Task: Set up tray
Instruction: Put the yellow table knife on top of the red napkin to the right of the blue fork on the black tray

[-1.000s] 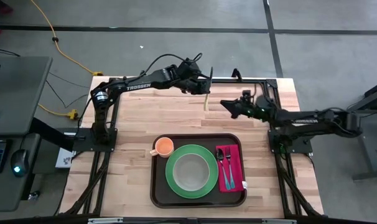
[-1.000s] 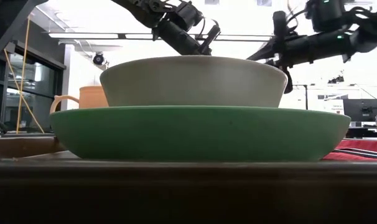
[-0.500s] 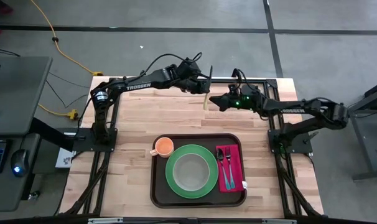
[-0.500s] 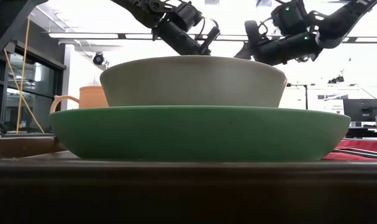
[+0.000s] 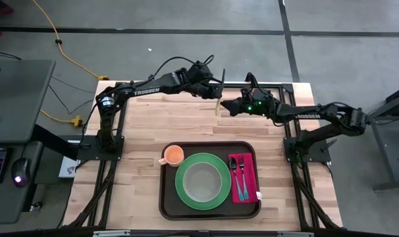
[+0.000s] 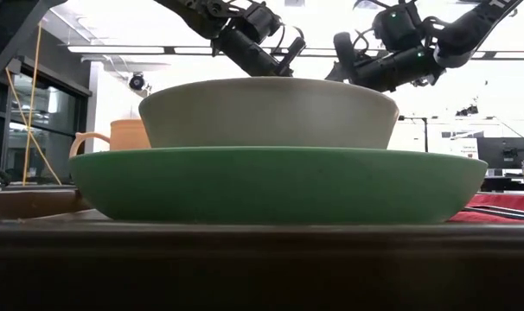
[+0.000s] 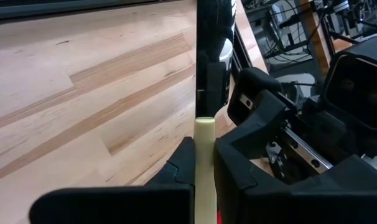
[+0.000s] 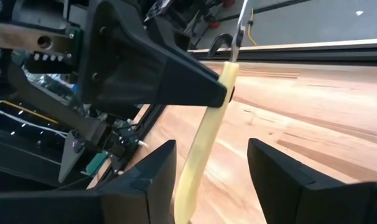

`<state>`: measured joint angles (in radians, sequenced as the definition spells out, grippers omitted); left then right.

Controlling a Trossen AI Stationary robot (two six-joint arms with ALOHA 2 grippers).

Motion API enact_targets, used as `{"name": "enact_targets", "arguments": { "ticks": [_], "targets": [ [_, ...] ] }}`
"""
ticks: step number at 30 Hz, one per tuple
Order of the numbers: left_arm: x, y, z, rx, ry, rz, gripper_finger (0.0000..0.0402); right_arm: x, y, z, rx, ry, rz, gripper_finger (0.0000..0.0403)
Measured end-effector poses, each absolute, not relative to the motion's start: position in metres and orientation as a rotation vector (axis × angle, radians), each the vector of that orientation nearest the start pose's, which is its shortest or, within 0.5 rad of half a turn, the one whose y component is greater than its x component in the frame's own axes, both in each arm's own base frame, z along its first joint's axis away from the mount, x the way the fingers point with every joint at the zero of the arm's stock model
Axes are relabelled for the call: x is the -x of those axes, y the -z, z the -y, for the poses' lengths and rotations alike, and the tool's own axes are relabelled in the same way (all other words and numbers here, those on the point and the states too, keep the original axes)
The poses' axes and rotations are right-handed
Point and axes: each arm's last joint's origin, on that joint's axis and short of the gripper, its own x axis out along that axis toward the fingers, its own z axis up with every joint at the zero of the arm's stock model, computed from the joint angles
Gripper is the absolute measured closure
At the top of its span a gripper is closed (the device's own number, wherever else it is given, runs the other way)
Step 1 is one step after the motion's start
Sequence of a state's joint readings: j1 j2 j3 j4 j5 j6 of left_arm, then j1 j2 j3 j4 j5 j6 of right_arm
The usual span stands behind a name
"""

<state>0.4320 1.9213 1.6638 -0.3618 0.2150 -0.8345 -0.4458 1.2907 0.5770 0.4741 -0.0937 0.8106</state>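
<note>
L gripper [image 5: 217,84]: clamped on a pale yellow slim plastic utensil handle [image 5: 218,104], up over the far edge of the light wooden table [image 5: 140,131]. Handle hangs down from its fingers [image 7: 182,168]; left wrist view shows it pinched between the two dark pads.
R gripper [image 5: 226,107]: fingers spread wide, one each side of the same yellow handle in right wrist view [image 8: 204,146], not touching it there. Sits just right of the L gripper, tips nearly meeting it.
Tray: large dark brown rect. plastic tray [image 5: 166,197] w/ rounded corners & raised rim, flat on table, well below both grippers on the near side, roughly centred under the gap between them. No gripper touches it.
On tray, L side: small orange cup [image 5: 173,155] w/ handle pointing left.
On tray, centre: round green plate [image 5: 183,191] w/ grey-beige bowl [image 5: 202,181] set in it; low view shows bowl [image 6: 271,112] stacked on plate [image 6: 279,186], both grippers high behind.
On tray, R side: magenta napkin [image 5: 247,178] lengthwise, metal spoon [image 5: 233,166] & fork [image 5: 241,171] lying on it, side by side.
Head end of held utensil: cannot tell what type.
</note>
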Motion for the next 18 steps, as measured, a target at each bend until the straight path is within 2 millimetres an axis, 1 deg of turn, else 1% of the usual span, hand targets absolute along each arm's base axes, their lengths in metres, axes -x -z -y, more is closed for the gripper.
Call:
{"name": "enact_targets", "arguments": {
  "ticks": [4, 11, 18],
  "targets": [
    [-0.4032, -0.2914, -0.1791, 1.003, -0.449, -0.472, 0.0344, -0.2403, -0.2193, 0.1127, -0.861, 0.44, -0.071, 0.0224],
    [-0.4033, -0.2915, -0.179, 1.003, -0.448, -0.471, 0.0344, -0.2366, -0.22, 0.1206, -0.862, 0.464, -0.052, 0.0224],
    [-0.4033, -0.2915, -0.1791, 1.001, -0.454, -0.468, 0.0344, -0.2369, -0.2236, 0.1215, -0.877, 0.43, -0.019, 0.0223]
  ]
}}
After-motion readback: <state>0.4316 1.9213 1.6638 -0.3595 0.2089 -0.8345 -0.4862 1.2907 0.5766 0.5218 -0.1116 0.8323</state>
